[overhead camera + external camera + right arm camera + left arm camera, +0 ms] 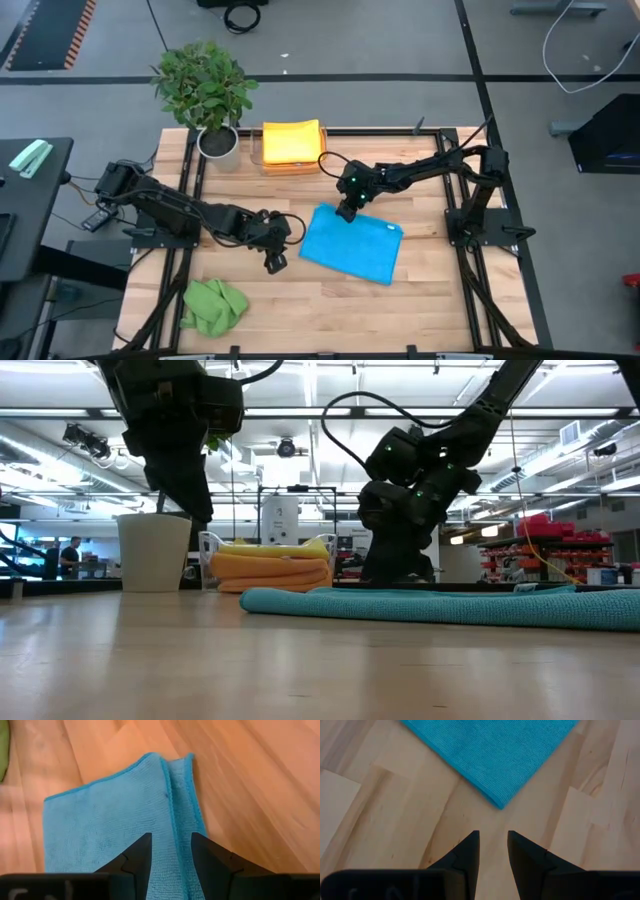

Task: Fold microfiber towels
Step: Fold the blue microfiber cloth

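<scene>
- Blue microfiber towel point(352, 245) lies flat on the wooden table point(430, 300), near the table's middle, with one folded layer showing along an edge in the right wrist view point(125, 815).
- Right gripper point(346, 212) is positioned directly over the far-left corner area of the blue towel. Its two fingers point(137, 857) stand slightly apart above the cloth, with the towel's folded edge running between them. No cloth is seen pinched between the fingers; whether the tips touch the fabric cannot be told.
- Left gripper point(275, 262) is positioned just beside the blue towel's left corner, over bare wood. Its fingers point(467, 855) stand a narrow gap apart and hold nothing; the towel's corner point(499, 805) lies ahead of the fingertips, apart from them.
- Green towel point(212, 305) lies crumpled near the table's front left, well apart from both grippers.
- Yellow and orange towels point(292, 142) sit stacked and folded in a clear tray point(262, 155) at the table's far edge; the low view shows the stack point(272, 565) behind the blue towel point(440, 605).
- Potted plant point(205, 85) in a white pot point(218, 145) stands at the far left of the table, just beside the tray.
</scene>
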You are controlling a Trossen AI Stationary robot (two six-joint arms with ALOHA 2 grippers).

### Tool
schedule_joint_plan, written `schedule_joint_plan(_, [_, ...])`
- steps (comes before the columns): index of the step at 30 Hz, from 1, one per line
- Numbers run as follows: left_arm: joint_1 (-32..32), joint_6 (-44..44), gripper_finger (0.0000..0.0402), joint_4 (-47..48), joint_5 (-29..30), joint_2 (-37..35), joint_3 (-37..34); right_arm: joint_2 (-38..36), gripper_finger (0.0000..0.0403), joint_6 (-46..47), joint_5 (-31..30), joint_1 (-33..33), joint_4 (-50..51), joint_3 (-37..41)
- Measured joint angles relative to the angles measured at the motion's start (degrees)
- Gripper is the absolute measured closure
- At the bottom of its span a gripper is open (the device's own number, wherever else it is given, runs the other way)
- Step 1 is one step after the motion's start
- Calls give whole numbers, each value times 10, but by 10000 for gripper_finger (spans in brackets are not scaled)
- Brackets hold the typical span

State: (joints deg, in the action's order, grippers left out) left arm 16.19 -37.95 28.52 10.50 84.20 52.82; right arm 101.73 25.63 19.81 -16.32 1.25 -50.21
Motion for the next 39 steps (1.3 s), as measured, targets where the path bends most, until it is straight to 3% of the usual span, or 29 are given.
schedule_joint_plan(15, [0,-4,294,1,0,0,0,0,262,13,0,11,20,0])
schedule_joint_plan(26, [0,-4,294,1,0,0,0,0,354,6,-11,13,34,0])
schedule_joint_plan(39, [0,-4,294,3,0,0,0,-22,362,-9,-31,24,35,0])
